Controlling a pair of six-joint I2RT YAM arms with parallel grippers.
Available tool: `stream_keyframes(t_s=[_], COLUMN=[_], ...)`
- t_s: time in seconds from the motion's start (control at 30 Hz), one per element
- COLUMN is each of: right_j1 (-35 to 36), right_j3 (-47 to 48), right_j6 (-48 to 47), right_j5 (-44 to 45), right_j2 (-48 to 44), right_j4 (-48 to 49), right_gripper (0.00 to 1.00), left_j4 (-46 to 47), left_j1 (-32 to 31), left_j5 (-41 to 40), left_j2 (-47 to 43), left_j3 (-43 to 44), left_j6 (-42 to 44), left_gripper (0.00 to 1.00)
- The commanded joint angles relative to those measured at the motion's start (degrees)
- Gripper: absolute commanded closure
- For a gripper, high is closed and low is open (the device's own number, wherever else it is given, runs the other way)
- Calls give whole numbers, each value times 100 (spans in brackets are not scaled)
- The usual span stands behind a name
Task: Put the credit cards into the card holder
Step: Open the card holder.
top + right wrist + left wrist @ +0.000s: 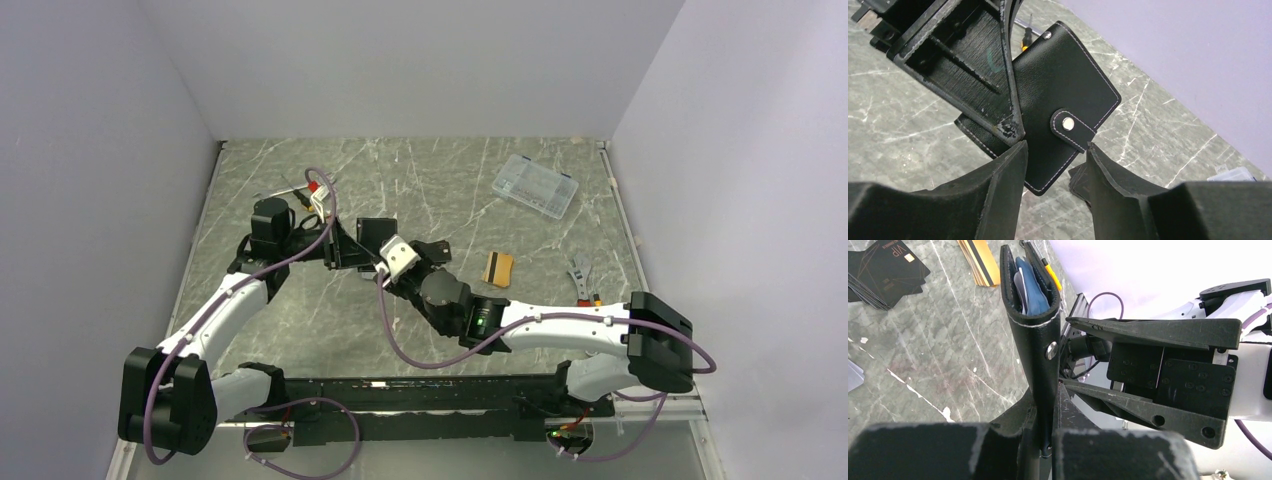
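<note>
L gripper point(1044, 432) is clamped tight on the lower edge of the holder point(1030, 325), so the holder stands upright off the table in the middle of the L wrist view. Probable reason: a thin wallet lying flat gives the other arm nothing to work on, and holding it up turns its broad face toward R.

R gripper point(1055, 150) has its jaws apart and holds nothing. In the R wrist view the snap tab point(1068, 123) sits in the gap btwn the fingers, centre frame. The left finger overlaps the holder's edge, but I can't tell if it touches. Tab looks fastened over the face. My read: R is lined up on the tab to pop the snap and fold the holder open, w/ L as the anchor.

The holder's top end gapes a bit in the L wrist view and shows blue-grey pockets. That looks too narrow for loading.

Cards point(498, 267) lie in a small stack on the table, right of centre in the top view, well apart from the holder. None are gripped. The same stack shows at the top left of the L wrist view, w/ black VIP cards point(885, 270) further left. So the loading step isn't begun. The pinch on one edge is small, so a hard tug at the tab could twist the holder.
</note>
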Motion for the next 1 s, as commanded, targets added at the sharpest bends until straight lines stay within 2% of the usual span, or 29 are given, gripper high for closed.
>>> stream_keyframes(t_s=[0.0, 0.27, 0.53, 0.73, 0.8, 0.97], right_j1=[-198, -512, -461, -206, -158, -157], right_j3=[85, 29, -43, 46, 92, 217], right_j6=[-159, -256, -180, -876, -1129, -1372], right_j5=[233, 64, -68, 156, 137, 210], right_j2=[85, 22, 114, 682, 806, 1018], right_j4=[725, 898, 831, 1441, 1594, 1895], right_gripper=[53, 56, 55, 59, 63, 81], left_j4=[343, 409, 421, 585, 637, 669], left_j1=[-47, -58, -67, -73, -90, -162], left_j5=[358, 434, 462, 536, 577, 661], left_j2=[-91, -177, -164, -134, -131, -184], left_j3=[-22, -41, -14, -49, -57, -47], left_j6=[-177, -226, -242, -394, -423, -448], left_gripper=[100, 100, 100, 100, 100, 100])
